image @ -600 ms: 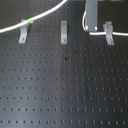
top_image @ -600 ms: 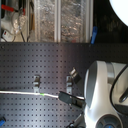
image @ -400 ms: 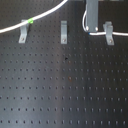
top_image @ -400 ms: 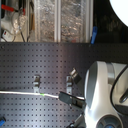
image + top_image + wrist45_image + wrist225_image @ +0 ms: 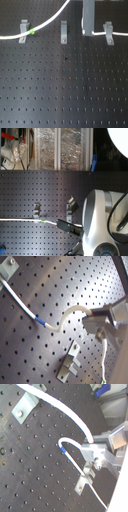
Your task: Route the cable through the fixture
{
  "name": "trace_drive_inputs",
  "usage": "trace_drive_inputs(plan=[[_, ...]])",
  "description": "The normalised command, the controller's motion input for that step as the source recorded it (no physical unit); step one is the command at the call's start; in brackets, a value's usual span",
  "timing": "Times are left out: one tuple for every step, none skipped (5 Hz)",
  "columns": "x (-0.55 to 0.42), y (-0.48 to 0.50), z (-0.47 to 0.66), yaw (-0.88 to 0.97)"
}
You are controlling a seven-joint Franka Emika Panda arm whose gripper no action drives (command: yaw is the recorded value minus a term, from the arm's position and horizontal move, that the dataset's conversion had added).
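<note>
The white cable (image 5: 75, 417) with its blue mark (image 5: 63, 448) loops over the black pegboard (image 5: 35, 469) into the jaws.

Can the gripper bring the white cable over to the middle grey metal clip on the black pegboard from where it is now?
Probably yes. The gripper appears shut on the thin white cable, and in the first exterior view the middle grey metal clip stands unthreaded, with only bare black pegboard around it. Cable slack is the main doubt.

The first exterior view looks steeply down on the perforated worktop (image 5: 65, 90), its row of three clips (image 5: 63, 32) near the frame's top. The second exterior view faces the same worktop from lower, shelves behind and the arm's housing (image 5: 100, 223) close. Both wrist views sit near the board, sharing clips and cable (image 5: 22, 306).
</note>
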Motion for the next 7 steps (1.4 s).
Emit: trace_drive_inputs(plan=[[0.011,0.18,0.35,-0.04],[0.0,0.142,0.38,-0.03],[-0.003,0.138,0.37,-0.02],[0.01,0.141,0.36,-0.01],[0.001,0.013,0.02,0.0],[-0.054,0.079,0.39,0.13],[-0.535,0.046,0.4,0.13]])
